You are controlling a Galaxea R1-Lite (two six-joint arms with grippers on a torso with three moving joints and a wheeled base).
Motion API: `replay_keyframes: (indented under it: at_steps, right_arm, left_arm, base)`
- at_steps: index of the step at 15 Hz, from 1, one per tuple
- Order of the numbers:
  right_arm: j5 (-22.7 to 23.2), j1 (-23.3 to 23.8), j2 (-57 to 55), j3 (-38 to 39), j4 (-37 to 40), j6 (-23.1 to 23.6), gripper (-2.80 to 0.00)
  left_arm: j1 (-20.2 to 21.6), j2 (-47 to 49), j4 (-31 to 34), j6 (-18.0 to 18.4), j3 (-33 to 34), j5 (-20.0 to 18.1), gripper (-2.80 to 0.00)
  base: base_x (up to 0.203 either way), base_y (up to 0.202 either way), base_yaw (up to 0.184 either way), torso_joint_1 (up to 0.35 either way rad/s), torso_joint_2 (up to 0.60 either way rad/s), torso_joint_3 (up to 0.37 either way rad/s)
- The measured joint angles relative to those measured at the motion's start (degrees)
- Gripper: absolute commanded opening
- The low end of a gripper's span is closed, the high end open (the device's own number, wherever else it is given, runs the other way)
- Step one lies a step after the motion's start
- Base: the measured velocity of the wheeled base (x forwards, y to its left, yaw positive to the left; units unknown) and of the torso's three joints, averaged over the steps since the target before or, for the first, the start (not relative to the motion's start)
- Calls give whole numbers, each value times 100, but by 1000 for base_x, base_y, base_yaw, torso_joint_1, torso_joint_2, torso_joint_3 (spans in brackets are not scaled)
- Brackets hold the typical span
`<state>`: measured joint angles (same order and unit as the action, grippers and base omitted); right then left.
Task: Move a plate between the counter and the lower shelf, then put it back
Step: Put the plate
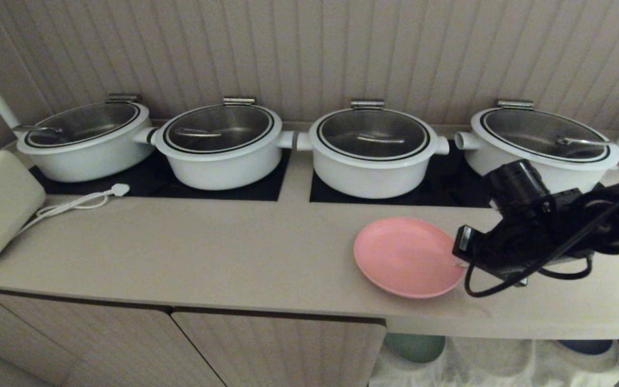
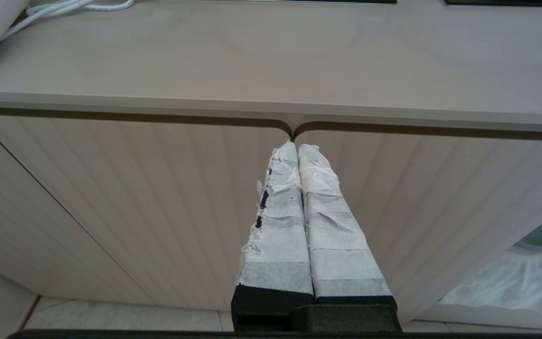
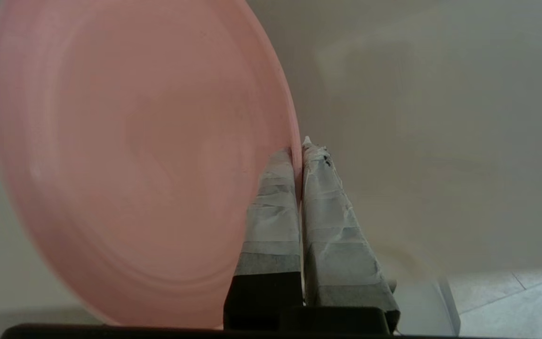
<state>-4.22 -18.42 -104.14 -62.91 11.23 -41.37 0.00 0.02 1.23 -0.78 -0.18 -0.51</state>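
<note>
The right end effector (image 3: 300, 153) is clamped on the rim of the round matte salmon-pink plate (image 1: 407, 257), which is held above the smooth beige table (image 1: 207, 252). Step in hand: probably transfer. Next move calls for a release onto the table.

Matte, smooth salmon-pink plate (image 1: 407, 257), plastic by the look. Smooth beige counter (image 1: 207, 252) with a dull laminate sheen; glossy black hob panels (image 1: 191, 185) at the far side. Glossy white pots (image 1: 223, 148) under glass lids (image 1: 218, 128) with shiny metal handles. Wrinkled white cloth (image 1: 503, 365) below at the right. Finely ribbed matte cabinet doors (image 2: 158, 212). Creased, frayed white tape on the gripper fingers (image 2: 290, 212).
</note>
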Motion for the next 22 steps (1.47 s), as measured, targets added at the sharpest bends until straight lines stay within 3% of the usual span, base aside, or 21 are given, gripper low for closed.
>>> replay_keyframes:
  at_steps: [11, 12, 22]
  right_arm:
    - [-5, 7, -840, -682, -79, -201, -280]
    - [1, 8, -862, -717, -64, -207, 0]
    - [-27, 36, -963, -1116, -7, -189, 0]
  left_arm:
    - [0, 0, -2, 1, 0, 2, -280]
    - [0, 0, -2, 1, 0, 0, -280]
    - [0, 0, -2, 1, 0, 2, -280]
  base:
    - [0, 0, 0, 0, 0, 0]
    - [0, 0, 0, 0, 0, 0]
    - [0, 0, 0, 0, 0, 0]
